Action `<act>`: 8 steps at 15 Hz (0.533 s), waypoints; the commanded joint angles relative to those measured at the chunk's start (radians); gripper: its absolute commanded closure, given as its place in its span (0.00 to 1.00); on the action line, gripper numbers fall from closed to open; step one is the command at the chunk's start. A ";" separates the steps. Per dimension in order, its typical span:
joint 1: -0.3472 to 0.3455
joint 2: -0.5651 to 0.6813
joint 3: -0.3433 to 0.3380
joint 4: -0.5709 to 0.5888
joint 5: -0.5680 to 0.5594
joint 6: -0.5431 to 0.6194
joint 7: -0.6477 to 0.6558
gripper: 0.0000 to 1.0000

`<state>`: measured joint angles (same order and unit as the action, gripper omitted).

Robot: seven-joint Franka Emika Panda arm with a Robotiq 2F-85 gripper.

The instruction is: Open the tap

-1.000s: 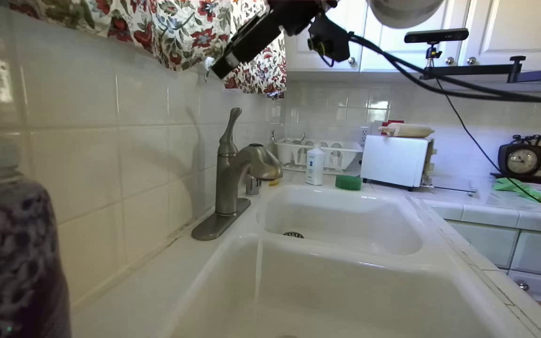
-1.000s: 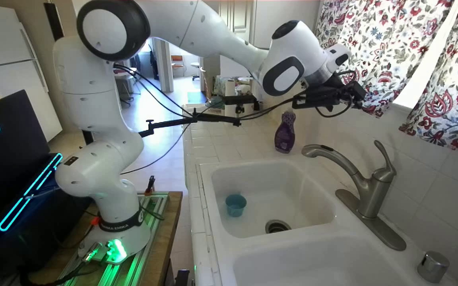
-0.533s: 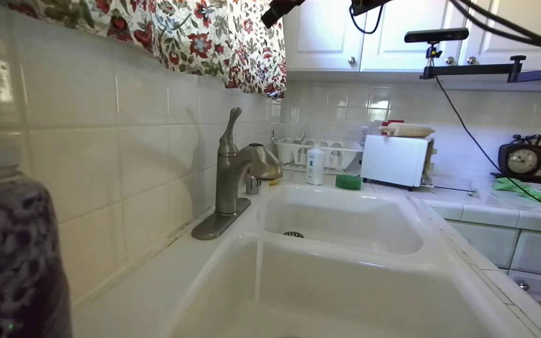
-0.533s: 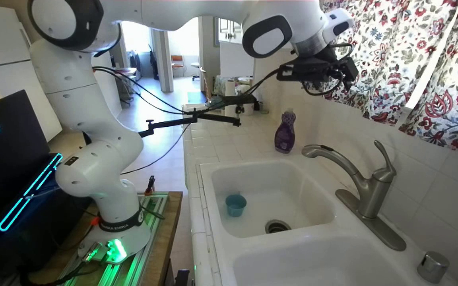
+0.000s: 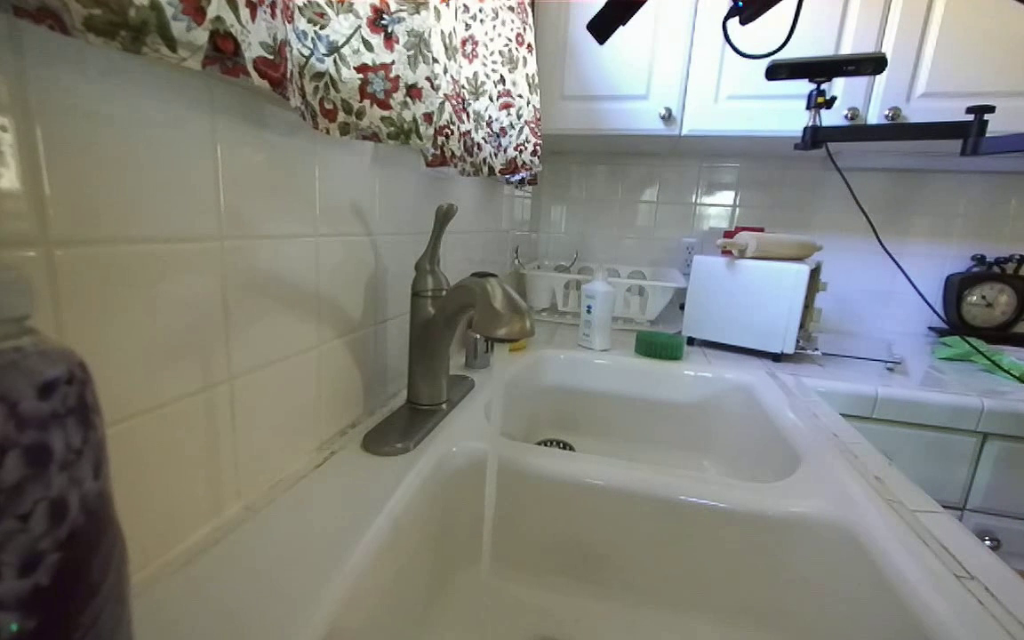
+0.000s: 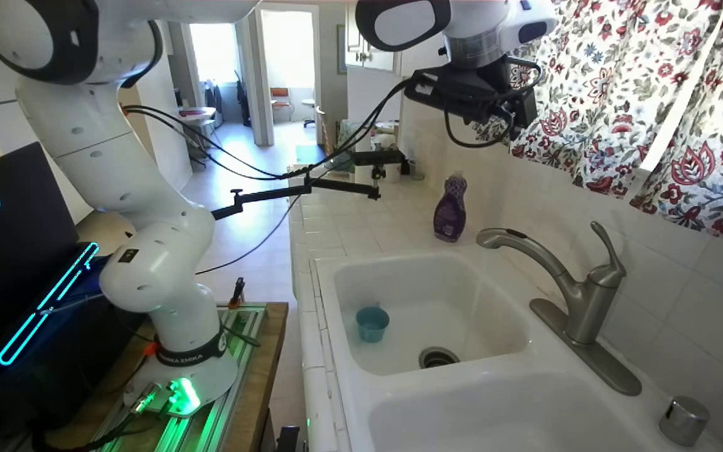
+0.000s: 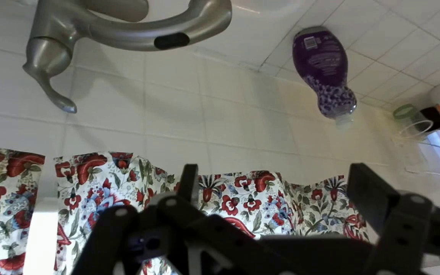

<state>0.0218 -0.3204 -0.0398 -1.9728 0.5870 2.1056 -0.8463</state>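
The tap [image 6: 590, 307] is a brushed grey-metal faucet behind the sink; it also shows in an exterior view [image 5: 429, 347]. Its slim lever points up, with nothing touching it. In the wrist view the tap [image 7: 139, 35] appears inverted at the upper left, lever tip toward the curtain. My gripper [image 7: 272, 171] is open and empty, its two black fingers wide apart before the curtain. In an exterior view the gripper [image 6: 521, 119] hangs above and well away from the tap. A thin pale streak shows below the spout in an exterior view; I cannot tell whether it is water or glare.
A floral curtain [image 6: 619, 119] hangs above the tiled wall behind the tap. A purple bottle [image 6: 450, 210] stands on the counter. The white double sink [image 6: 349, 392] holds a teal cup [image 6: 372, 324]. A camera arm [image 6: 336, 186] reaches over the counter.
The arm has risen and drawn back, carrying the gripper up and away from the curtain and tap. The tap and its lever look the same as before.
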 commanded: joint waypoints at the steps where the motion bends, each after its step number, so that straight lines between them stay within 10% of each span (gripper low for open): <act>1: 0.030 0.001 -0.026 0.002 -0.011 0.003 0.007 0.00; 8: 0.035 0.003 -0.025 0.002 -0.010 0.005 0.007 0.00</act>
